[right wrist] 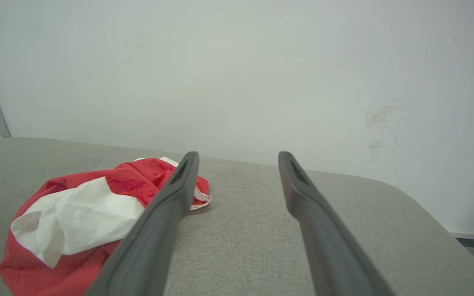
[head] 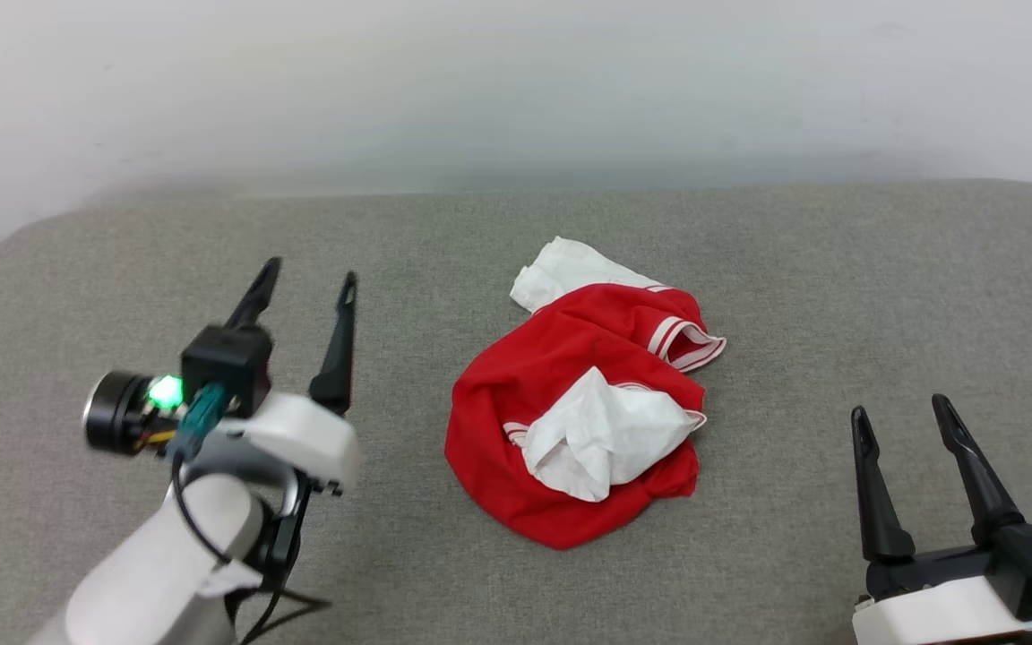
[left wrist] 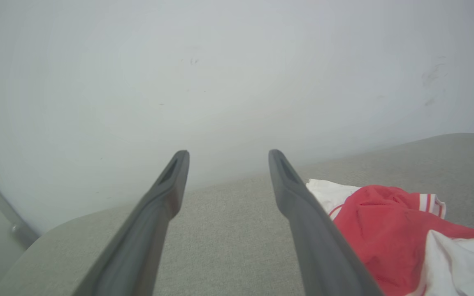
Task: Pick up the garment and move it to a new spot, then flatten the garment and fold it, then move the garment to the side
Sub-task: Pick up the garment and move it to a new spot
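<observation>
**Hovering open grippers flank a crumpled red jersey**

Starting at the left gripper [head: 311, 269]: its two long dark fingers are spread apart with nothing between them. It is raised over the left part of a grey fabric-covered surface [head: 794, 296] and points toward the far wall [head: 516, 90]. In the left wrist view, the left gripper [left wrist: 228, 152] shows the same wide gap, with bare grey fabric and pale wall seen through it.

The right gripper [head: 898, 406] sits low at the right of the head view. Its fingers are also spread and empty. The right wrist view confirms this: the right gripper [right wrist: 239, 154] frames grey fabric, pale wall and just a small edge of the red garment.

Between the two grippers, well apart from each, lies the garment [head: 525, 376]. It rests in a loose, crumpled heap near the middle of the surface. Red cloth forms most of the mound. One white sleeve [head: 597, 430] is bunched on top toward the near side. A second white sleeve [head: 565, 269] pokes out at the far edge. Red-and-white striped trim [head: 686, 340] shows on the heap's right side. The garment [left wrist: 377, 222] appears just right of the left gripper's fingers in that wrist view, and the garment [right wrist: 134, 176] lies mostly left of the right gripper's fingers in the other.
</observation>
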Available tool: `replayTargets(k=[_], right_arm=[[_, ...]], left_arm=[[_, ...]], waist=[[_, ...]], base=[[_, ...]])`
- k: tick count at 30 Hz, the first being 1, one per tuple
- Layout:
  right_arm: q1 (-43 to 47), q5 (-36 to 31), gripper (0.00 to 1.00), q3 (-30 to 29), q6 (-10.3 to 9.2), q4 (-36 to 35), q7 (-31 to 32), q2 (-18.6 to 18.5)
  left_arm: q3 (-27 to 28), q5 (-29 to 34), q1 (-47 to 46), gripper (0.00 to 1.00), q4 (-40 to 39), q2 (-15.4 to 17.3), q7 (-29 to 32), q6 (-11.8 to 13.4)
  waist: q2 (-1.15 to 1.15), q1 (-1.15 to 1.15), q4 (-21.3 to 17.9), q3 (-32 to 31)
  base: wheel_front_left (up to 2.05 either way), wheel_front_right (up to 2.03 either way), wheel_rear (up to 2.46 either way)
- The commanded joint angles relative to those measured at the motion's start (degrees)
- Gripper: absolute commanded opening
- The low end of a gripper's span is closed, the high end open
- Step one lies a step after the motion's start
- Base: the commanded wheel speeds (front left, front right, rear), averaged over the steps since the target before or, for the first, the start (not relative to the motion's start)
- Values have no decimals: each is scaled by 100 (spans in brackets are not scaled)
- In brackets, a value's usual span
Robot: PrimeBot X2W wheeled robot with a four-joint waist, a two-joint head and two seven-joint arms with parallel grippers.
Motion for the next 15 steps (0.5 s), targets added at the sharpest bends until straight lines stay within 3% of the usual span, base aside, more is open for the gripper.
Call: replayTargets(k=[1,3,7,11,15], right_arm=[[53,38,100,-8,-3,-14,-14,13],[95,53,100,-14,-2,-16,-13,15],[159,107,100,-28,-2,9,-14,12],[217,205,100,-27,-2,56,-14,13],[276,351,100,-22,-2,108,-14,13]], left_arm=[[153,130,264,100,-113,-2,-30,106],[605,478,758,100,-463,-53,-25,342],[1330,1056,1712,100,-918,-296,-27,496],[1895,1535,2444,100,-1210,-677,-28,350],[2345,1905,2931,100,-1254,-1099,-28,3]], waist=[[0,0,31,-39],[0,0,60,-78],[0,0,100,-143],[0,0,135,-196],[0,0,157,-245]], base=[[0,0,0],[0,0,0],[0,0,0],[0,0,0],[0,0,0]])
